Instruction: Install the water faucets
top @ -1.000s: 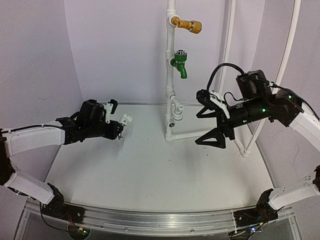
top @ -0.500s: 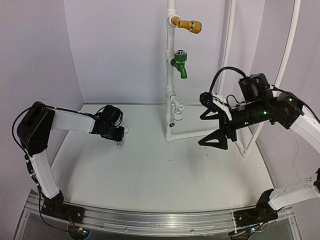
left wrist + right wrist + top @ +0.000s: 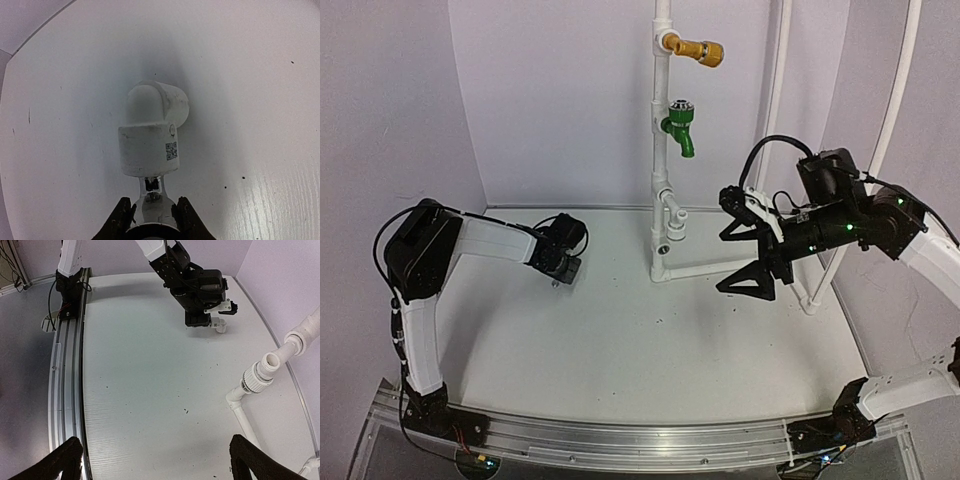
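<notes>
Grasping stage: left gripper (image 3: 150, 220) jaws narrowed onto silver tap (image 3: 152, 196), its end at white fitting (image 3: 150, 132), near far-left corner of desk (image 3: 620, 340); grip is best confirmed before lifting; right gripper (image 3: 748, 252) jaws wide, nothing held

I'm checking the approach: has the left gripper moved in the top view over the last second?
Yes. The left gripper has shifted slightly right, closer to the white pipe stand at the back.
</notes>
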`<state>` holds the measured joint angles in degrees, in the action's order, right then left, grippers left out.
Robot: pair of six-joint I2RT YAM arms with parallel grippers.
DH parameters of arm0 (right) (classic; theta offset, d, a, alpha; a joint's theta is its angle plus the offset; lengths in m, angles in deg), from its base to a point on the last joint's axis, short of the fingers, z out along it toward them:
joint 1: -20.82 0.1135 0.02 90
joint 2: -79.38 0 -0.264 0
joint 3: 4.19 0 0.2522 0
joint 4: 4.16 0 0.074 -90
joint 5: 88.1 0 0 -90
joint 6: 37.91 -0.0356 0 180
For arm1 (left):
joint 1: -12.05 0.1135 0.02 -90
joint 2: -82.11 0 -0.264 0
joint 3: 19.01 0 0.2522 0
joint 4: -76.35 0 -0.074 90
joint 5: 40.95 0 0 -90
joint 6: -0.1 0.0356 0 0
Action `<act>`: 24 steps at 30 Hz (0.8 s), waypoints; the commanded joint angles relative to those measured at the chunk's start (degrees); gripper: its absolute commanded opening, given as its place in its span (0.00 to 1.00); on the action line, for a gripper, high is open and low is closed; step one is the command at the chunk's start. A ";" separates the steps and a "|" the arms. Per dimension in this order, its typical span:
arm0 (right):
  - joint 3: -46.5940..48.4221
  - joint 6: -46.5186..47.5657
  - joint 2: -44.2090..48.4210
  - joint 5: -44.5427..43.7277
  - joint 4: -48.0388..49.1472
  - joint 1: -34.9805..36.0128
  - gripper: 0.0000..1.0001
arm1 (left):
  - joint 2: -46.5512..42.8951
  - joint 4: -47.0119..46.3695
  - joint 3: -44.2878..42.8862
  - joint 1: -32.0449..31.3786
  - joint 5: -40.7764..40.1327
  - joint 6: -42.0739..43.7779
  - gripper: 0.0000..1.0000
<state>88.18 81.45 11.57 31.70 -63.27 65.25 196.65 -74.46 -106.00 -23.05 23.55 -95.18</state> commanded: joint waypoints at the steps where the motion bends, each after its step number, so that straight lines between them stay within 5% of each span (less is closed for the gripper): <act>1: 0.05 -0.01 0.37 1.03 1.66 -0.31 0.98 | 2.21 1.91 -3.48 -0.76 -2.69 2.08 0.08; 17: 0.10 -1.11 0.62 1.89 2.27 -1.16 0.98 | -9.25 6.29 -2.86 -3.22 -0.48 2.30 0.64; 22: 0.27 -2.29 1.20 2.51 2.64 -2.22 0.98 | -13.99 8.93 -3.17 -3.75 1.40 0.27 0.96; 24: 0.12 -2.95 1.49 2.80 2.93 -2.74 0.98 | -16.74 9.94 -2.71 -3.63 3.00 -1.64 1.00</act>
<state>88.18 80.34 11.57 32.97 -62.25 63.47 186.29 -67.22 -107.68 -26.78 24.23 -93.88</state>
